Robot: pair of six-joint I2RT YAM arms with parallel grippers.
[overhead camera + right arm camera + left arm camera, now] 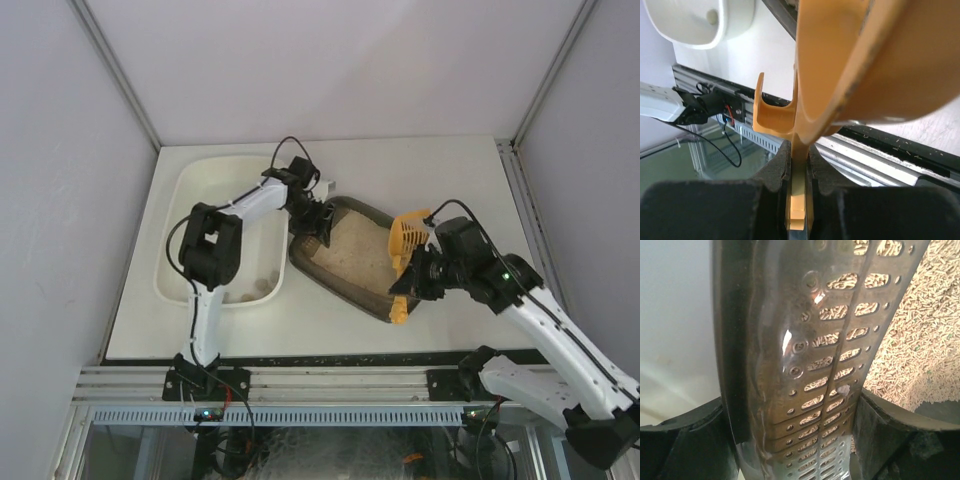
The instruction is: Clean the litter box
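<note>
The white-and-black left arm [255, 205] is raised from its base, bent at the black elbow joint [210, 248], and extended forward and to the right. The black two-finger left gripper [322, 222] is pointed downward. Its fingers [680, 445] are set against both faces of the rim wall of the dark grey-brown plastic litter box [810, 365]. The white-and-black right arm [545, 320] is held well above the table and reached forward and to the left. The black right gripper [410, 282] is clamped on the flat handle of the orange-yellow plastic scoop [850, 65], which is pinched between both fingers [765, 195].
</note>
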